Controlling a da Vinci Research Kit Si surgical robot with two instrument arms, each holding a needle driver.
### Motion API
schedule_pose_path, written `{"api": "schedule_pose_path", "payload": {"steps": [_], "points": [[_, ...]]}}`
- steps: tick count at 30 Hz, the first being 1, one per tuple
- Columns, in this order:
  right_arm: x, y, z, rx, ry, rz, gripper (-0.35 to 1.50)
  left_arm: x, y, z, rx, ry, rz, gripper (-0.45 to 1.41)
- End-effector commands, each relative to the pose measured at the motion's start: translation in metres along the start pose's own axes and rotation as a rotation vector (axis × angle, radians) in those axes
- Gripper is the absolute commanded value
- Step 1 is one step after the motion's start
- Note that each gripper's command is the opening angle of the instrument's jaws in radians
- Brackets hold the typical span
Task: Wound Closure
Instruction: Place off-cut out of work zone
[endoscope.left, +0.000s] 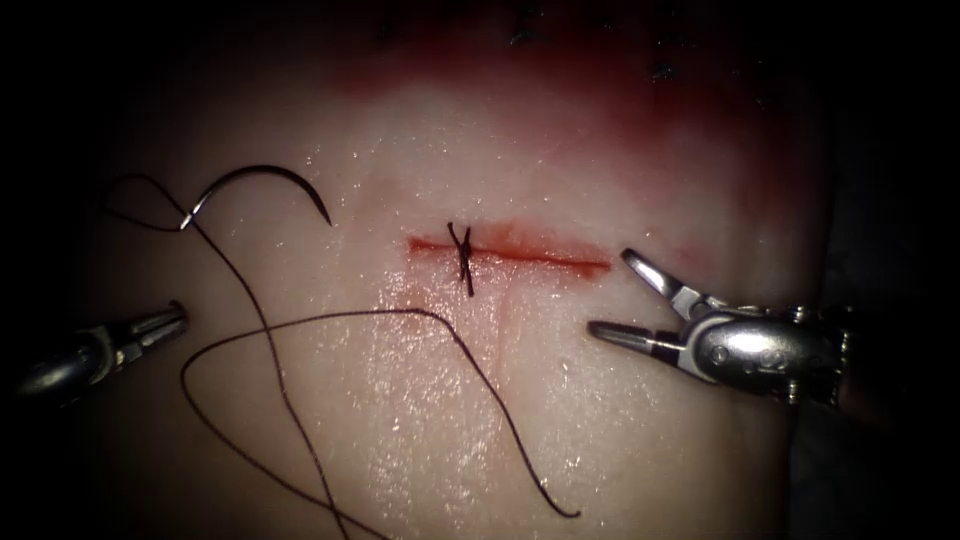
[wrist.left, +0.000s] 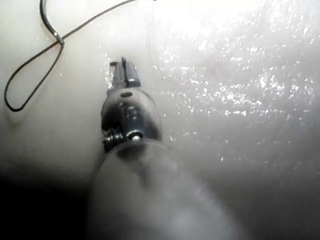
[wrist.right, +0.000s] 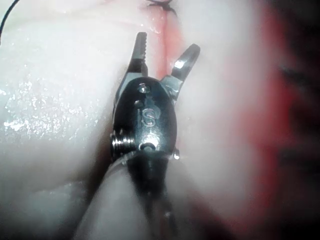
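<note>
The curved needle (endoscope.left: 262, 168) lies free on the tissue (endoscope.left: 600, 420), up and to the left of the cut (endoscope.left: 540, 257), with no part in the tissue. Its thread (endoscope.left: 330, 316) trails from the blunt end in loose loops across the front. One knotted stitch (endoscope.left: 463, 255) crosses the cut near its left end. My left tool (endoscope.left: 170, 320) sits low on the left, below the needle, jaws shut and holding a short scrap of dark thread. My right tool (endoscope.left: 608, 291) hovers at the cut's right end with jaws wide open and empty. The left wrist view has the left tool (wrist.left: 125, 75) and the needle's blunt end (wrist.left: 46, 24).
Red fluid (endoscope.left: 620, 110) stains the far part of the tissue and the line of the cut. In the right wrist view the open right tool (wrist.right: 167, 42) straddles the red cut (wrist.right: 162, 25). The thread's free end (endoscope.left: 575, 514) rests near the front.
</note>
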Motion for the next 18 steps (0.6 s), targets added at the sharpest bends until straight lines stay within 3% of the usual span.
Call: {"api": "schedule_pose_path", "payload": {"steps": [1, 13, 18], "points": [[-0.0003, -0.0002, 0.0007, 0.002, 0.002, -0.001, 1.38, -0.0004, -0.0001, 0.0008, -0.002, -0.004, -0.018, 0.03], [-0.0001, -0.0004, 0.0005, 0.002, 0.001, -0.001, 1.38, -0.0012, 0.0017, -0.0038, -0.004, -0.068, -0.163, 0.12], [0.0000, -0.0005, 0.0005, 0.001, 0.001, 0.005, 1.38, -0.0006, 0.0020, -0.0048, -0.044, -0.064, -0.183, 0.52]]}}
